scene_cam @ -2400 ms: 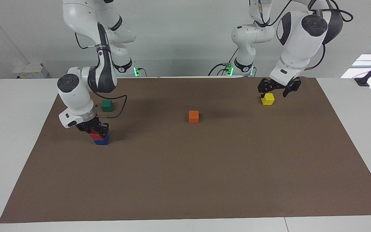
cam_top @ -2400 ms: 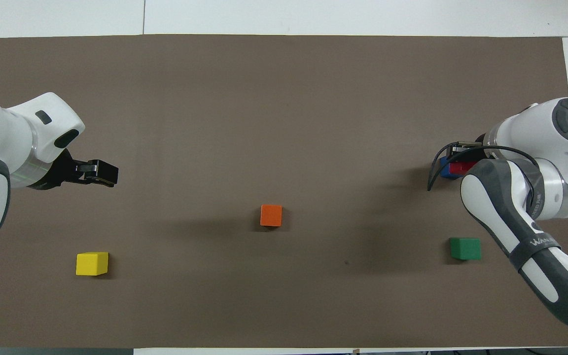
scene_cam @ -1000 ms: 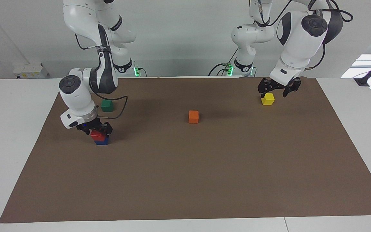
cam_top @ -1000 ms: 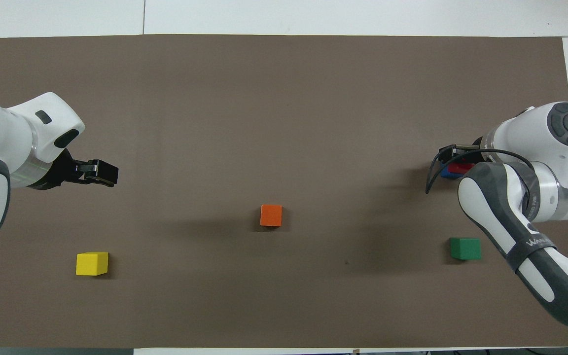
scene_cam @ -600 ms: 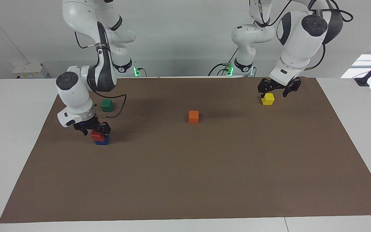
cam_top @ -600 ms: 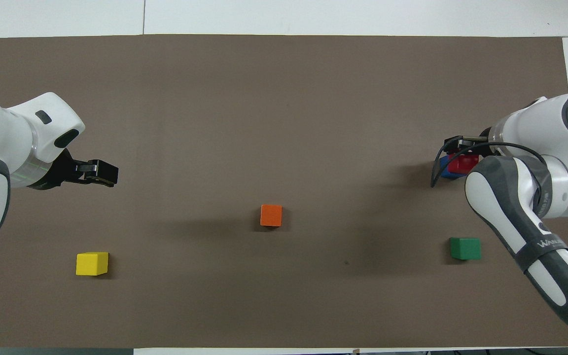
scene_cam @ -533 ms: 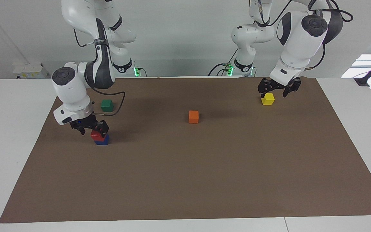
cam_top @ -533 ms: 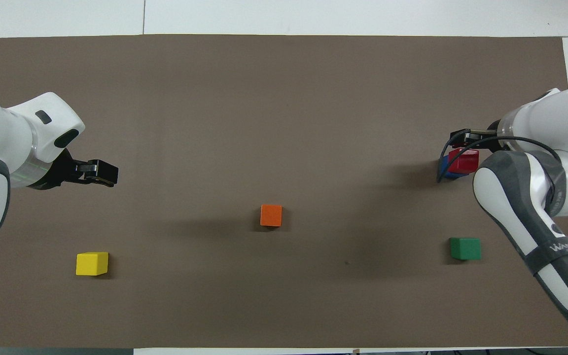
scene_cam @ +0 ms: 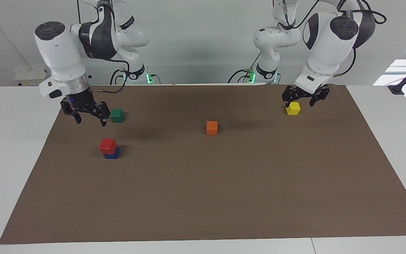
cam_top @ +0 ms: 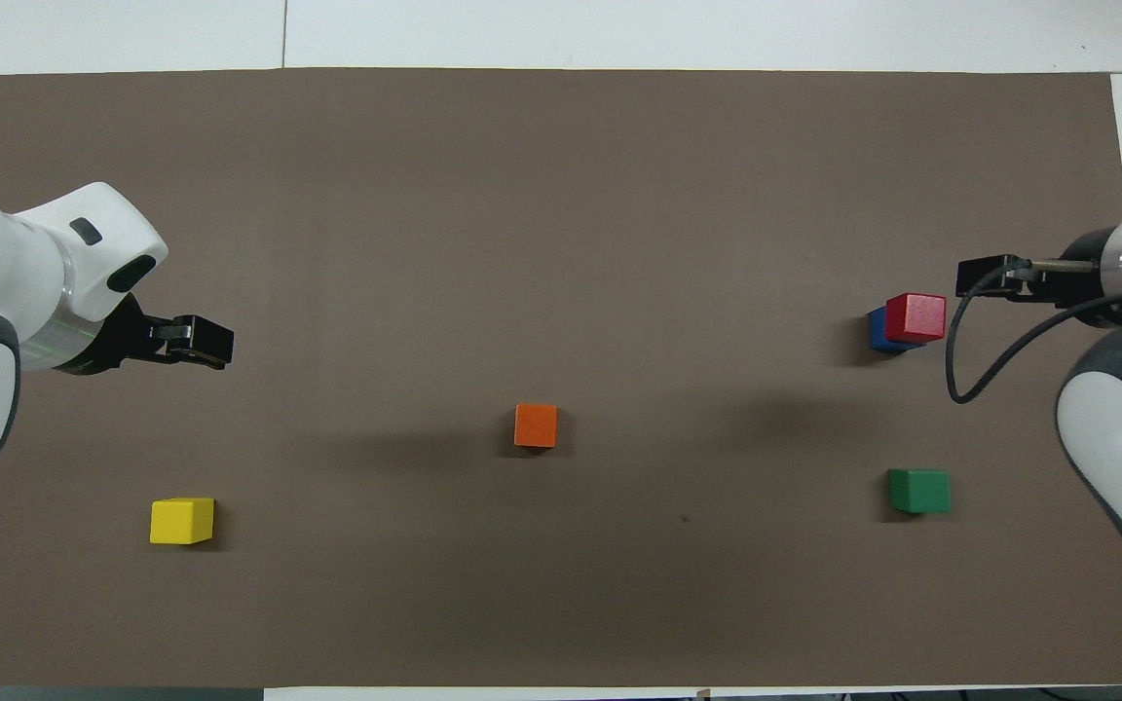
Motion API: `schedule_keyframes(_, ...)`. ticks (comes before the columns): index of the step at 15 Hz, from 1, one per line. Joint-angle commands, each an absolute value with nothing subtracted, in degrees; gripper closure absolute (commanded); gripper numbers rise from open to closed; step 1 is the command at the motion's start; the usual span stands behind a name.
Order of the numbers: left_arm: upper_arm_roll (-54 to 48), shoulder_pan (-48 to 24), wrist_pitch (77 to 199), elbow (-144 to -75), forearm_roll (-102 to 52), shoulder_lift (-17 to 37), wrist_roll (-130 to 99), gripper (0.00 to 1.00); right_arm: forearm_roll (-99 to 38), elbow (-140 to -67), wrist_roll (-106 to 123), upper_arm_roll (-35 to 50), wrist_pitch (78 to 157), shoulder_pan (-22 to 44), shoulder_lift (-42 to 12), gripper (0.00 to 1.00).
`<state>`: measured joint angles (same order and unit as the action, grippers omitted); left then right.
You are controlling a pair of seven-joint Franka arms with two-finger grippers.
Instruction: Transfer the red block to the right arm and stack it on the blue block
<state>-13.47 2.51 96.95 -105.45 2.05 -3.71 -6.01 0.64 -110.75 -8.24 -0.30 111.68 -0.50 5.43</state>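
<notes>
The red block (scene_cam: pixel 107 144) (cam_top: pixel 916 317) sits on top of the blue block (scene_cam: pixel 112 153) (cam_top: pixel 878 330) on the brown mat, toward the right arm's end of the table. My right gripper (scene_cam: pixel 89 117) (cam_top: pixel 985 276) is open and empty, raised well above the mat and clear of the stack. My left gripper (scene_cam: pixel 305 100) (cam_top: pixel 201 342) is open and empty, and hangs above the mat at the left arm's end, where that arm waits.
A green block (scene_cam: pixel 117 115) (cam_top: pixel 918 490) lies nearer to the robots than the stack. An orange block (scene_cam: pixel 211 127) (cam_top: pixel 536 424) lies mid-mat. A yellow block (scene_cam: pixel 293 108) (cam_top: pixel 181 520) lies at the left arm's end. The brown mat (scene_cam: pixel 224 197) covers the table.
My right gripper has let go of the red block, opened, and risen up and away from the stack. The red block stays on the blue block. The left arm has not moved.
</notes>
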Motion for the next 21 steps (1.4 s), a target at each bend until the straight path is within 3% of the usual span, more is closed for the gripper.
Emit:
schedule_keyframes(1, -13.2, 2.5, 97.7, -106.5, 1.3, -4.8, -5.8, 0.00, -3.2, -106.6, -6.3, 0.0, 101.9, -1.6, 8.4, 0.00)
schedule_keyframes(6, -13.1, 2.5, 97.7, -106.5, 1.3, -4.8, -5.8, 0.00, -3.2, -100.9, -4.4, -0.8, 90.7, -1.9, 11.1, 0.00)
schedule_keyframes(11, -13.2, 2.5, 97.7, -106.5, 1.3, -4.8, -5.8, 0.00, -1.9, -97.0, -4.0, -1.1, 88.1, -2.1, 8.4, 0.00)
schedule_keyframes(14, -13.2, 2.5, 97.7, -106.5, 1.3, -4.8, -5.8, 0.00, -1.1, -88.4, -4.0, -1.1, 82.5, -2.6, 2.2, 0.00)
schedule_keyframes(21, -13.2, 2.5, 97.7, -106.5, 1.3, -4.8, -5.7, 0.00, -0.4, -90.9, -4.0, -1.0, 85.0, -4.2, 2.6, 0.00)
